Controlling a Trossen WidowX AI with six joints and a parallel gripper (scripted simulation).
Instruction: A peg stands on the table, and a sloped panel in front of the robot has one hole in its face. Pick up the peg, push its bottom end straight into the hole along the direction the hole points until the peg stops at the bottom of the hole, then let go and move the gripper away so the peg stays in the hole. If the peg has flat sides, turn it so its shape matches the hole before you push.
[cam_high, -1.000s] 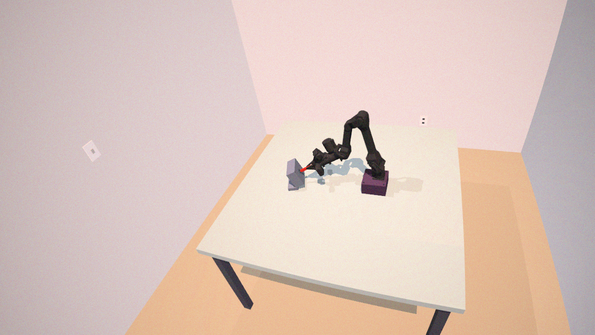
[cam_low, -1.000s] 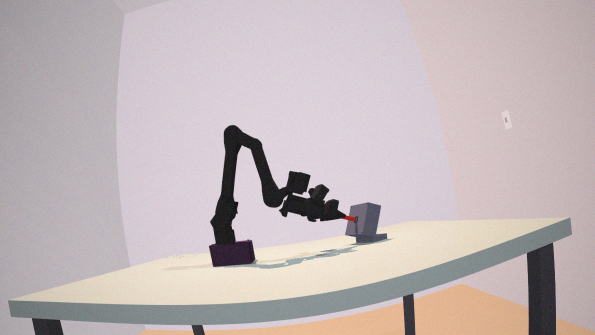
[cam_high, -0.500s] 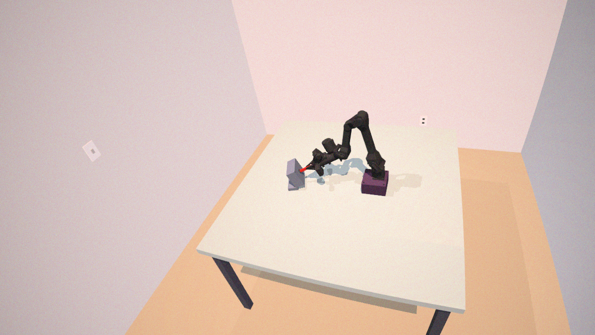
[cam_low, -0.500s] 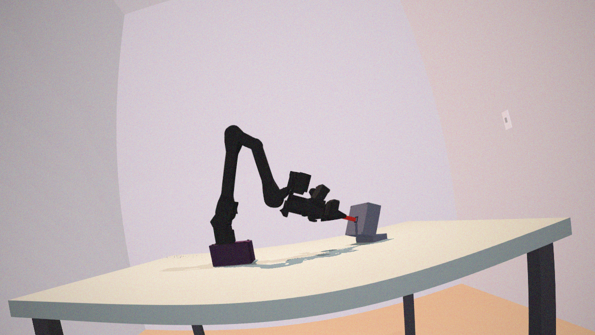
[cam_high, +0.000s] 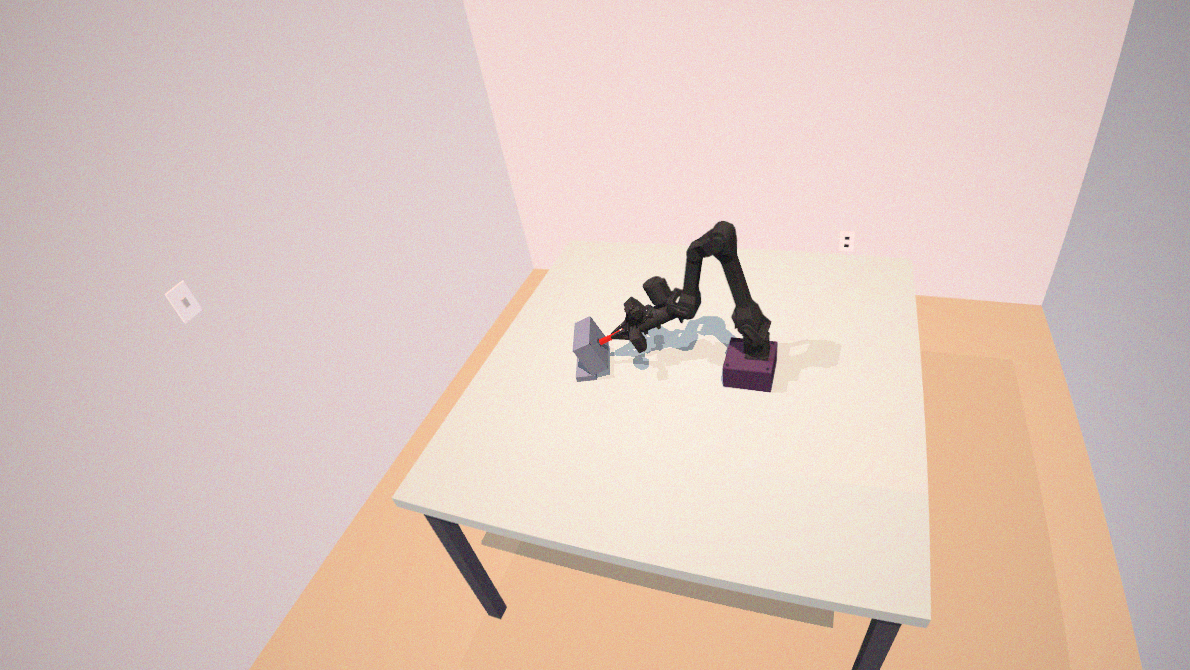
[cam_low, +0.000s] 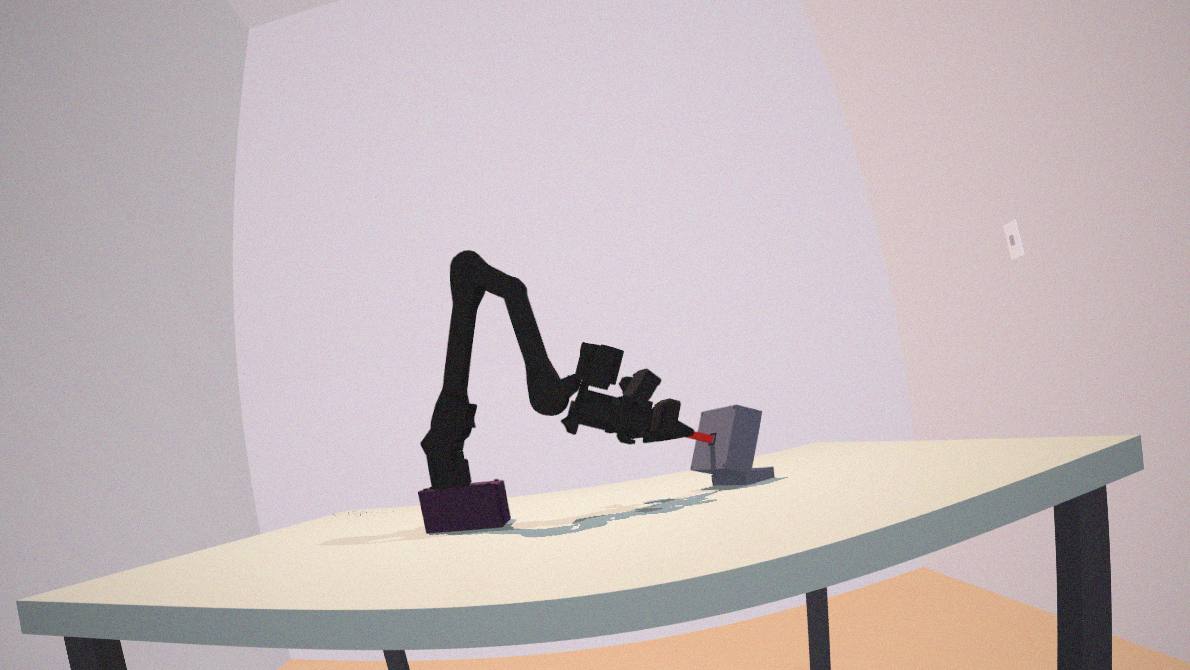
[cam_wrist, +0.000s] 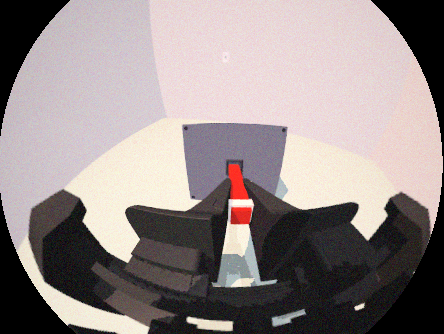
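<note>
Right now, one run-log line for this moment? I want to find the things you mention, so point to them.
gripper (cam_high: 617, 333) (cam_low: 691, 432) (cam_wrist: 239, 186): shut on peg (cam_high: 606, 339) (cam_low: 704, 437) (cam_wrist: 238, 189) | peg: far end at hole (cam_wrist: 228, 164), depth unclear | panel (cam_high: 592, 356) (cam_low: 725, 432) (cam_wrist: 207, 150): standing, sloped | release: not done

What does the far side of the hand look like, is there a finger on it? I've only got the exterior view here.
Observer: Yes, the wrist view shows the hand with one finger on each side of the red peg.
Operator: Any marking on the peg?
Observer: A white band crosses it near the end closest to the wrist camera.
Operator: And the panel's face?
Observer: On the panel, small dark dots show at three corners.
</note>
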